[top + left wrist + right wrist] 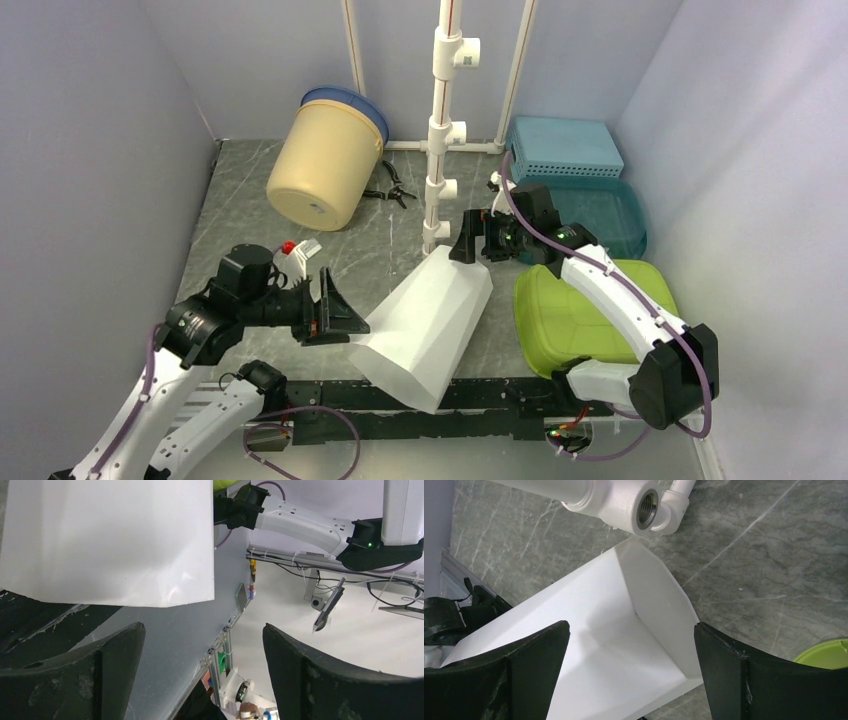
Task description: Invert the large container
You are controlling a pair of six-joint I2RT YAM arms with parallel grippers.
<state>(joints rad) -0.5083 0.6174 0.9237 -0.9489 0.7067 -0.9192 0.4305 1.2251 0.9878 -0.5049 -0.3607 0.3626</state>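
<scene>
The large white container (pixel 425 320) lies at the table's middle front, its smooth outer faces up and its near end over the front rail. My left gripper (pixel 335 305) is open and empty just left of it. In the left wrist view the container (pixel 110 540) fills the upper left, ahead of the open gripper (pixel 204 640), which does not touch it. My right gripper (pixel 468 237) is open at the container's far end. In the right wrist view the gripper (pixel 631 630) hovers over the container (pixel 614 645), jaws wide apart and holding nothing.
A yellow bucket with a blue lid (pixel 325 160) lies at the back left, with black pliers (pixel 392 188) beside it. A white pipe stand (pixel 440 130) rises behind the container. A blue basket (pixel 565 147), teal tray (pixel 610 215) and green tub (pixel 570 315) are on the right. The small red-and-white piece at my left wrist is part of my left arm.
</scene>
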